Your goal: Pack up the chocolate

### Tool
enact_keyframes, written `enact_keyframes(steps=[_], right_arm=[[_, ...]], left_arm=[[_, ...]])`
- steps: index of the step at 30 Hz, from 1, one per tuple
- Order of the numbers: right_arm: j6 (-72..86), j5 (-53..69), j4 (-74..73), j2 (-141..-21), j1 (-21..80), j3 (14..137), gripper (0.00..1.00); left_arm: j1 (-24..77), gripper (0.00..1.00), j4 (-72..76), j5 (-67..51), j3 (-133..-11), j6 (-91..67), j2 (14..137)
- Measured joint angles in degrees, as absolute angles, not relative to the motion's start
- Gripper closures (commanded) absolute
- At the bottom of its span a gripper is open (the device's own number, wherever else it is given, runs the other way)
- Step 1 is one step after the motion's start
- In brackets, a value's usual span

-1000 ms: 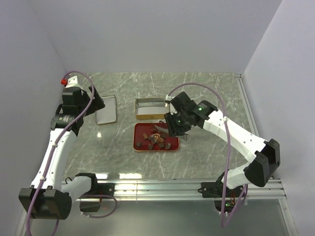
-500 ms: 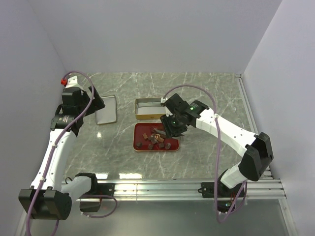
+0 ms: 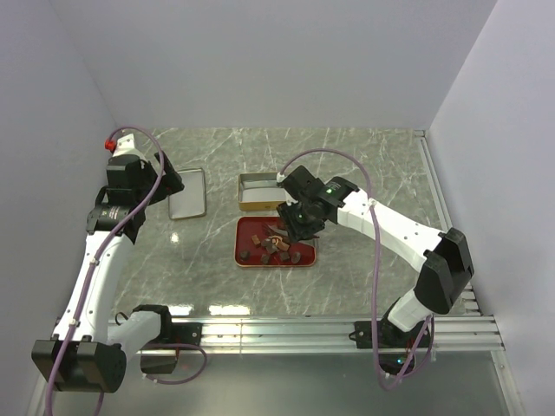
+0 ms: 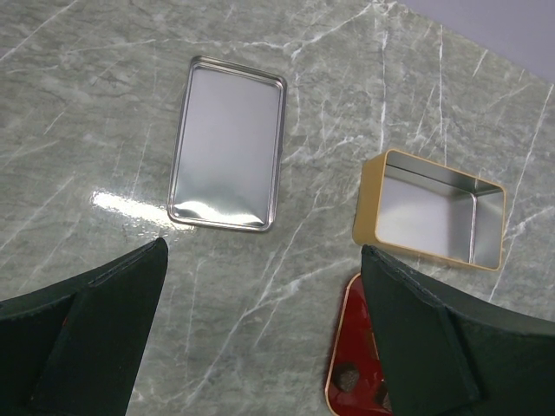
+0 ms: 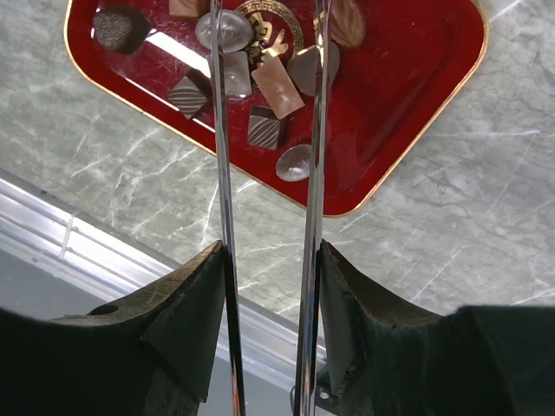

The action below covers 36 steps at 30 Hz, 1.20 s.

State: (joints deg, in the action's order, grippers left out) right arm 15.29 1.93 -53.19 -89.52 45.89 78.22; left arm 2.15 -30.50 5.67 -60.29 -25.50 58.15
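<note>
So the right tool is pressed together on the handle end of a pair of metal tongs. The two blades run out ahead of it with a gap between them, roughly parallel. Their tips run off the top of the wrist view, so I can't tell if anything is caught in them.

Under the blades is the chocolate, all of it on the red tray around the middle of the bench. Just past the tray toward the far edge there's a gold tin, and it looks empty. Its lid lies flat, over toward the left edge. The left tool is spread wide, holds nothing and hangs above the bench on that side.

My read is that this is the very first pick, with nothing packed yet. The next move needs the tips lowered around one single piece, then a gentle squeeze, a lift and a short carry toward the far edge into the tin. The pieces sit close together, so grabbing two or knocking a neighbour seems like the risk.

As for direction, the pieces are small squares and rounds with hardly any long axis, and each is turned its own way. The bunch is spread along the tray's length, which runs parallel to the near edge.
</note>
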Motion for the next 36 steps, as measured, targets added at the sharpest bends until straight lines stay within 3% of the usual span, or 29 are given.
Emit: enact_keyframes(steps=[16, 29, 36], right_arm=[[14.9, -0.9, -53.1, -91.5, 46.7, 78.5, 0.5], [13.7, -1.1, -51.8, -92.1, 46.8, 78.4, 0.62], [13.6, -0.9, -53.1, -92.1, 46.8, 80.1, 0.64]], left_arm=[[2.2, 0.0, -30.8, 5.7, -60.2, -24.7, 57.6], [2.2, 0.0, -30.8, 5.8, -60.2, -24.7, 57.2], [2.2, 0.0, -30.9, 5.9, -60.2, -24.7, 57.1]])
